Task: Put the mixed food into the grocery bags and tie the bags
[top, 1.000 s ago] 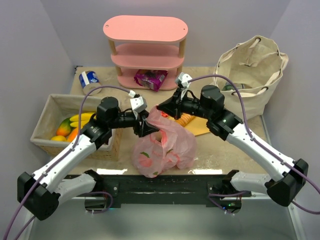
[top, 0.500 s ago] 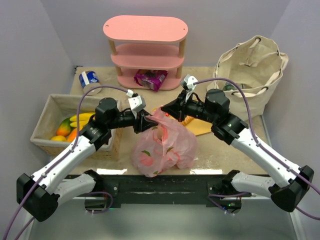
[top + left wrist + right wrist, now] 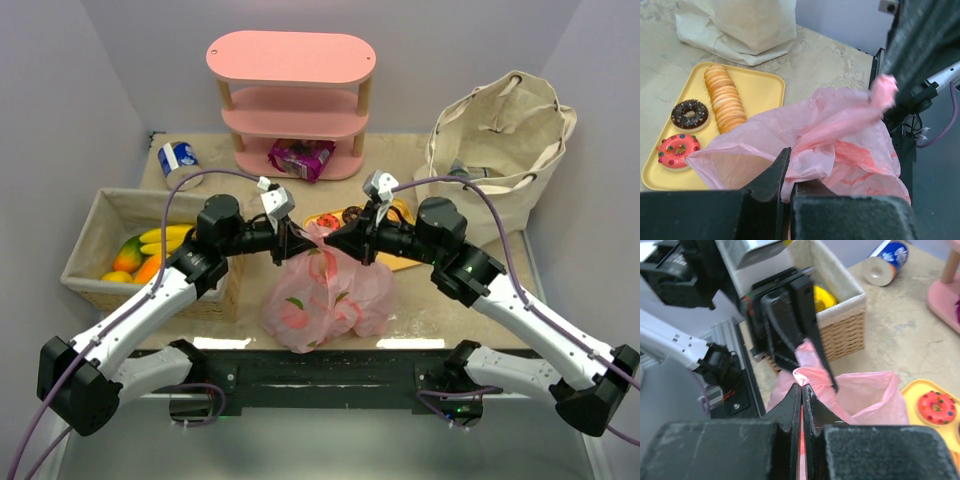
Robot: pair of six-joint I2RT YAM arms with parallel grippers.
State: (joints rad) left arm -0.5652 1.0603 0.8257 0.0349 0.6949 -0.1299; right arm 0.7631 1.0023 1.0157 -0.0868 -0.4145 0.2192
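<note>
Both handles of the pink plastic bag (image 3: 325, 290) are pinched: one between left fingers (image 3: 771, 177), one between right fingers (image 3: 790, 407).

A pink three-tier shelf (image 3: 290, 58) stands at the back of a beige, mottled table (image 3: 400, 150); a woven basket (image 3: 90, 290) sits at left; a yellow tray (image 3: 760, 90) lies mid-table.

A robot lab cell: plain lilac walls (image 3: 100, 60) box in a staged tabletop (image 3: 400, 155).
</note>
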